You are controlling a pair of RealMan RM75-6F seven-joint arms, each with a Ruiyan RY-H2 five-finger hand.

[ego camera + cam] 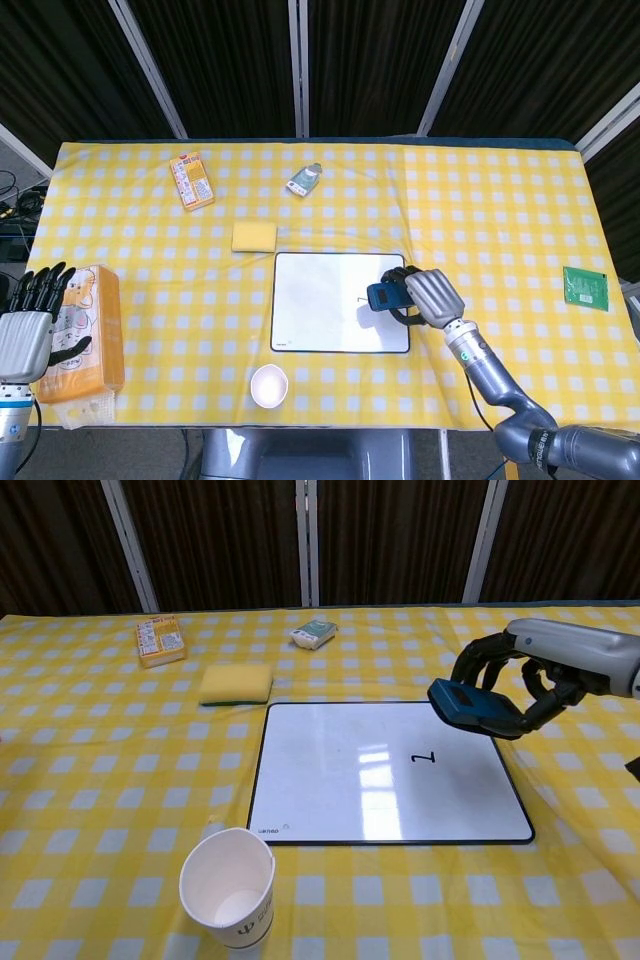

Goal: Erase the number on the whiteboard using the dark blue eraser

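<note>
The whiteboard lies at the table's front centre, with a small black number on its right half. My right hand grips the dark blue eraser and holds it lifted above the board's right side, just right of and above the number. In the head view the eraser partly covers the number. My left hand hangs at the table's front left, fingers spread, holding nothing.
A yellow sponge lies behind the board's left corner. A paper cup stands in front of the board. An orange box, a small packet, a tissue pack and a green packet lie around.
</note>
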